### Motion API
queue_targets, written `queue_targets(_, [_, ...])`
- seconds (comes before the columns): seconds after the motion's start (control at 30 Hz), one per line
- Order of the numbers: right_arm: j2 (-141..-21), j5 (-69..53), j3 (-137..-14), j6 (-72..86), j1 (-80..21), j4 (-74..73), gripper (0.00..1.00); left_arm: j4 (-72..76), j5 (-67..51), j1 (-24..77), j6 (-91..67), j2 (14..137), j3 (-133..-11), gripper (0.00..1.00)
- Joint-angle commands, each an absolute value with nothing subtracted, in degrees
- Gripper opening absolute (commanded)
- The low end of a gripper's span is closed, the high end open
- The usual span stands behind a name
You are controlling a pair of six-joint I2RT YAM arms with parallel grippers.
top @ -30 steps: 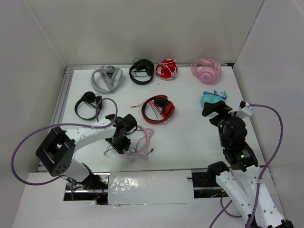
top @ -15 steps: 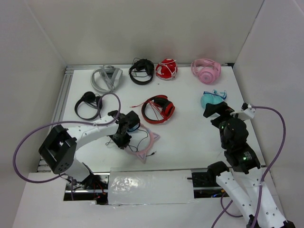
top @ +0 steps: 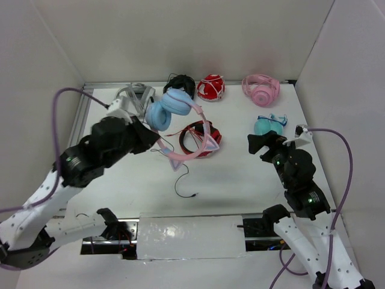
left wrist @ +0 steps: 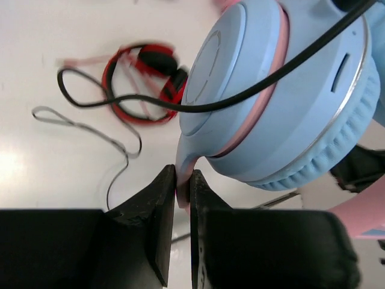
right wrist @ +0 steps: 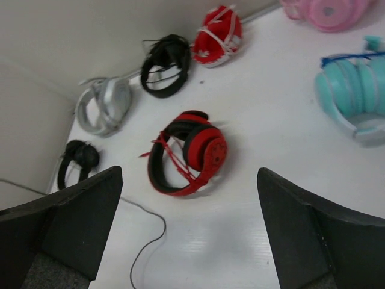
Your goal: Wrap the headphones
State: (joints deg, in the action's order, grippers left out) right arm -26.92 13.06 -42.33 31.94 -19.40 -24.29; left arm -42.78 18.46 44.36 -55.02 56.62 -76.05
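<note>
Holding the headphones point(top: 175, 101) up over the counter point(top: 240, 180) with the left fingers point(left wrist: 161, 229) pinched tight on them and the right fingers point(right wrist: 78, 211) spread wide and empty, with the thin cable point(left wrist: 264, 84) hanging loose, not yet wrapped.

Cat-ear headphones point(top: 175, 101), light blue round earcups, pink headband with pink ears, held in the air, headband hanging lowest, thin dark cable trailing down

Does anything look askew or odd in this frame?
The light blue and pink cat-ear headphones hang tilted in the air, pinched near one earcup by the left hand; their thin dark cable dangles loose, unwrapped.
</note>
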Motion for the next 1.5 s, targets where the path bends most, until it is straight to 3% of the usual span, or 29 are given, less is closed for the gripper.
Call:
queue_targets(0.0, [-23.1,0.3,-40.4,26.5,-20.0,-17.9,1.00,-29.8,10.7,42.5,-39.7,51.9,-79.3,0.00])
queue_targets(0.13, [-17.5,-17.6,-28.6,22.9,-20.1,-2.1,1.00,-30.7,2.8,41.7,-34.6,53.5,-88.1,0.00])
queue_targets(0.3, [-20.3,-26.4,-21.5,19.6,-24.2,10.0,1.00,-34.6,-2.4,41.7,-31.7,59.1,-101.3,0.00])
queue_targets(0.4, [-24.9,-16.7,-20.4,12.7,-36.8,12.1,1.00,-38.3,-4.7,41.6,-30.8,64.3,-109.0,0.00])
queue_targets(0.53, [-38.7,8.2,-21.7,4.4,-57.6,18.8,1.00,-40.6,-7.2,41.5,-30.8,68.4,-113.0,0.00])
queue_targets(0.6, [-45.9,10.1,-23.6,3.1,-63.3,21.7,1.00,-40.8,-7.5,41.5,-31.3,69.1,-113.3,0.00])
queue_targets(0.7, [-63.9,8.7,-29.8,4.5,-64.6,25.9,1.00,-41.0,-7.3,41.2,-32.2,69.3,-113.3,0.00])
queue_targets(0.9, [-79.5,13.6,-33.6,4.7,-68.2,32.2,1.00,-44.0,-6.1,41.0,-32.4,68.9,-116.1,0.00])
queue_targets(1.07, [-86.5,12.5,-33.4,8.6,-71.5,38.1,1.00,-43.6,-4.7,40.8,-32.5,67.3,-114.6,0.00])
queue_targets(1.27, [-95.2,20.7,-34.5,12.9,-72.9,45.4,0.97,-44.5,-4.3,40.8,-32.3,66.9,-115.2,0.00])
queue_targets(1.37, [-94.1,27.1,-33.6,13.7,-73.2,46.9,0.94,-44.5,-3.8,40.8,-32.3,66.2,-114.9,0.00])
queue_targets(1.47, [-89.1,29.2,-32.5,12.1,-74.0,43.5,0.97,-44.4,-2.6,40.7,-32.2,66.0,-114.9,0.00])
